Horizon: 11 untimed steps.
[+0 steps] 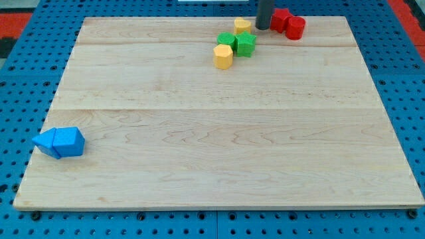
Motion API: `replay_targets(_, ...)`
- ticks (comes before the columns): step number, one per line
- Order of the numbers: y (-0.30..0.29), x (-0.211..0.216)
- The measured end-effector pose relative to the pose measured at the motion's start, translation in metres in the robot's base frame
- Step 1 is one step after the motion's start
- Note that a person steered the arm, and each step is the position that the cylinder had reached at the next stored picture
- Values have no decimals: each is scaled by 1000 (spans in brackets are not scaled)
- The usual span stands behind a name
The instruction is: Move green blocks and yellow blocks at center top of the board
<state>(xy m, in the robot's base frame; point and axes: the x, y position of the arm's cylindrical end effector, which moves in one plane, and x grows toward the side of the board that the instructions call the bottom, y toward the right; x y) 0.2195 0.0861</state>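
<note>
Near the view's top centre, a yellow block (242, 26) sits at the board's top edge. Below it a green block (246, 44) and another green block (226, 40) sit side by side. A yellow hexagonal block (223, 57) touches them from below left. My tip (263, 28) is just right of the upper yellow block, above and right of the right green block, and left of the red blocks.
Two red blocks (280, 20) (295, 28) sit together right of my tip at the board's top. Two blue blocks (69, 142) (46, 141) sit together at the board's lower left edge. The wooden board (219, 133) lies on a blue pegboard.
</note>
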Motion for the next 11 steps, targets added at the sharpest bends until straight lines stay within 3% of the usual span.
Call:
replay_targets(3,-106,34)
replay_targets(4,-106,45)
replay_targets(5,-105,24)
replay_targets(8,7,16)
replay_targets(11,34,50)
